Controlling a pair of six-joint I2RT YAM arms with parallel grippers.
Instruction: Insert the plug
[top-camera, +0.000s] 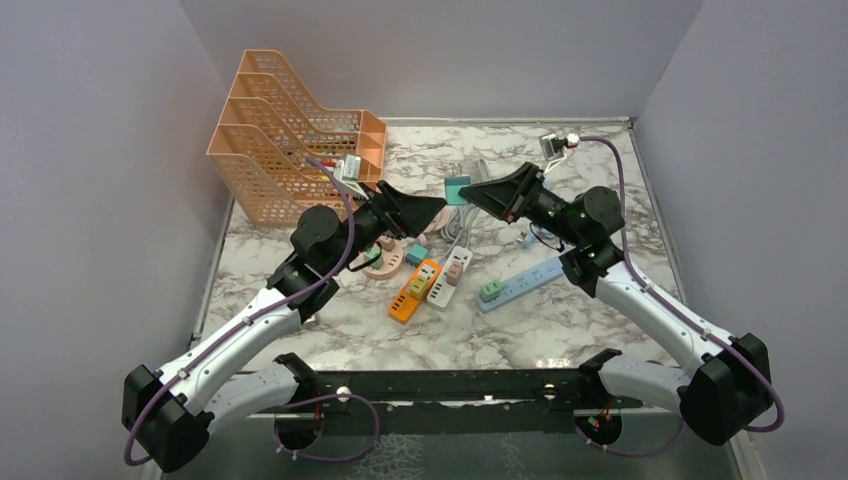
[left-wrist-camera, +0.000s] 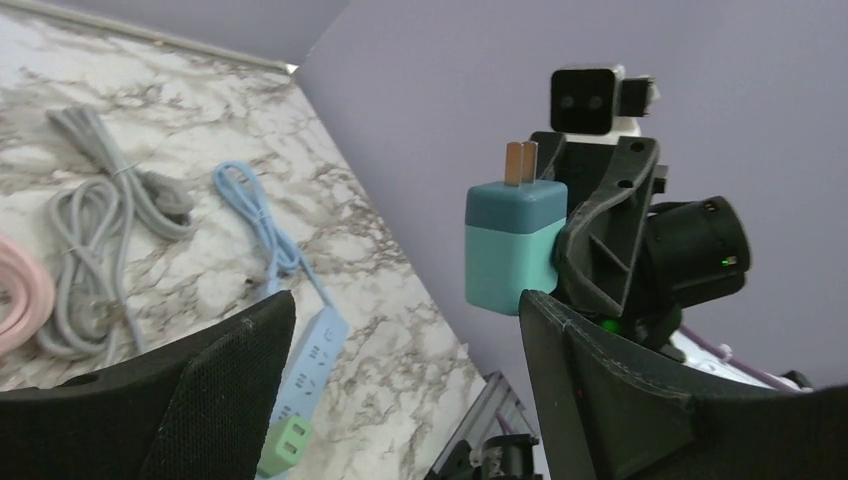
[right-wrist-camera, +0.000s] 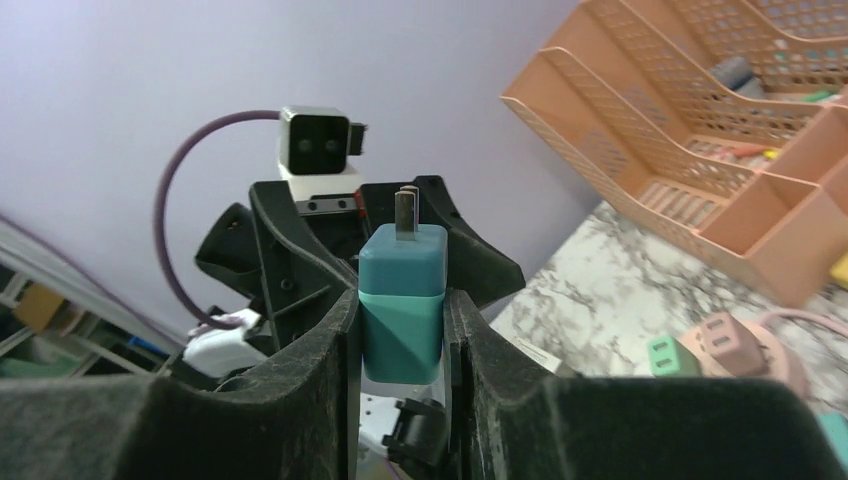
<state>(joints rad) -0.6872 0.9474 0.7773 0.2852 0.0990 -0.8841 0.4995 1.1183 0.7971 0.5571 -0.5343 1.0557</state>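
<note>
A two-tone teal plug with two metal prongs is clamped between my right gripper's fingers, prongs pointing toward the table's back. In the top view the plug hangs above the table's middle, with my right gripper shut on it. My left gripper faces it from the left, open and empty. In the left wrist view the plug shows just beyond my open left gripper, not between its fingers. On the table lie an orange power strip, a white one and a light blue one.
An orange mesh file organizer stands at the back left. A green plug sits in the blue strip. A pink round socket, grey cable and blue cable lie on the marble. Grey walls enclose the table.
</note>
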